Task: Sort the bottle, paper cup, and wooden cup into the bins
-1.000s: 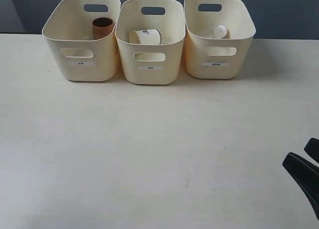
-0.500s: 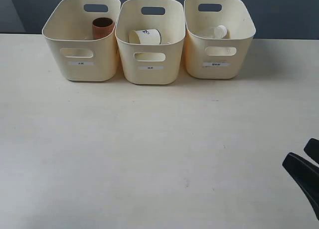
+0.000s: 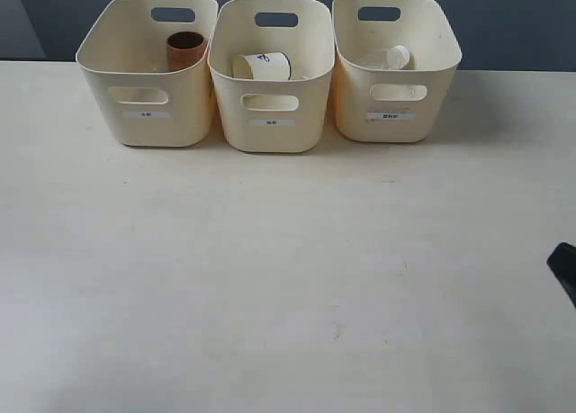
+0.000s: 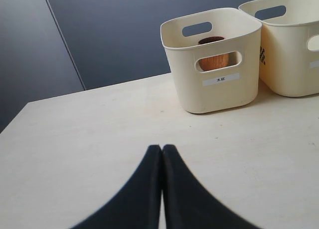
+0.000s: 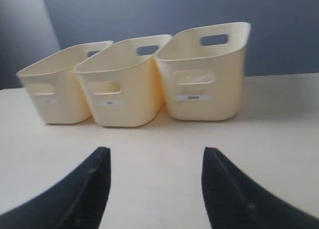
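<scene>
- Since each of the three things already sits in a tub, I judge the sort done; no pick is left on the worktop (image 3: 270, 278).
- wooden cup (image 3: 185, 49): upright, mouth up, at the back of the left bin (image 3: 144, 98). My left wrist view shows it through the handle cut-out.
- paper cup (image 3: 262, 67): in the middle bin (image 3: 270, 130), tipped over, its printed mark facing up. I can't tell from here exactly which way its long axis runs.
- bottle (image 3: 391, 58): in the right bin (image 3: 396, 125), leaning, white cap uppermost. The clear body is hard to make out against the wall.
- left tool (image 4: 161, 148): fingers pressed together, nothing between them, low over the bare worktop. The left bin is ahead of it and a little to one side, well apart. It is out of the exterior view.
- right tool (image 5: 155, 159): jaws set apart, empty, facing the row of bins from well back. Only a dark sliver shows at the exterior view's right edge.
- Relation that matters: everything lies across the worktop from both tools. If a re-seat were wanted, the left arm is nearer the wooden cup and the right arm nearer the bottle.
</scene>
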Motion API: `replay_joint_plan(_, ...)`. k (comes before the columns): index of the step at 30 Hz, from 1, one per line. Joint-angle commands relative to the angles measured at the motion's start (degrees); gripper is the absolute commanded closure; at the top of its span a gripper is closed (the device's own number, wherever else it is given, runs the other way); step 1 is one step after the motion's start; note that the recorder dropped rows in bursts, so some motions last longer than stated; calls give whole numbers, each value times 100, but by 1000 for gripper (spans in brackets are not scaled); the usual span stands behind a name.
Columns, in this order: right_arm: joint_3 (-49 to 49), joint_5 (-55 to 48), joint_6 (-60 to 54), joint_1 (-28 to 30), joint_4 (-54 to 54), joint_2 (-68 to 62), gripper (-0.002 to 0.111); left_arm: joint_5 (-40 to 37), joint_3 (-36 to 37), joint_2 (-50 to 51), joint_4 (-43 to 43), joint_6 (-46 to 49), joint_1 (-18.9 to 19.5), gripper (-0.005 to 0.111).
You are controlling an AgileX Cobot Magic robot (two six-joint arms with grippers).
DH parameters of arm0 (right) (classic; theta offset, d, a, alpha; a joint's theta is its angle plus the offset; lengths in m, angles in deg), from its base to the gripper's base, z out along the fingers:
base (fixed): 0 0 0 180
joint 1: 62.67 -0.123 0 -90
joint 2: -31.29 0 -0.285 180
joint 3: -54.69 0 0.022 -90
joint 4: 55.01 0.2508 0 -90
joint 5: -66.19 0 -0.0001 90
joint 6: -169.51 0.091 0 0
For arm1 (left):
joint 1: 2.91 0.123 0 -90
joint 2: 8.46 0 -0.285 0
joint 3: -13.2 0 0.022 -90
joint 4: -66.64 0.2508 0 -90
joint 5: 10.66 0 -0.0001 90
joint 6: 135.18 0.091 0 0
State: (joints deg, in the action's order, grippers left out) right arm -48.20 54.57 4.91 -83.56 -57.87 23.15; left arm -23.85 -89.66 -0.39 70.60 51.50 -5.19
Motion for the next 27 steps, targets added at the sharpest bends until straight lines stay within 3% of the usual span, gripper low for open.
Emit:
replay_joint_plan(1, 10, 30, -21, 1191, -4, 35, 55, 30, 7, -28, 0, -11, -18, 107)
replay_joint_plan(7, 10, 30, -21, 2359, -4, 35, 55, 30, 7, -28, 0, -11, -18, 107)
replay_joint_plan(14, 10, 30, -21, 2457, -4, 35, 55, 30, 7, -28, 0, -11, -18, 107)
replay_joint_plan(20, 10, 17, -21, 2891, -4, 35, 55, 30, 7, -28, 0, -11, -18, 107)
replay_joint_plan(27, 10, 17, -21, 2872, 20, 35, 55, 30, 7, -28, 0, -11, -18, 107)
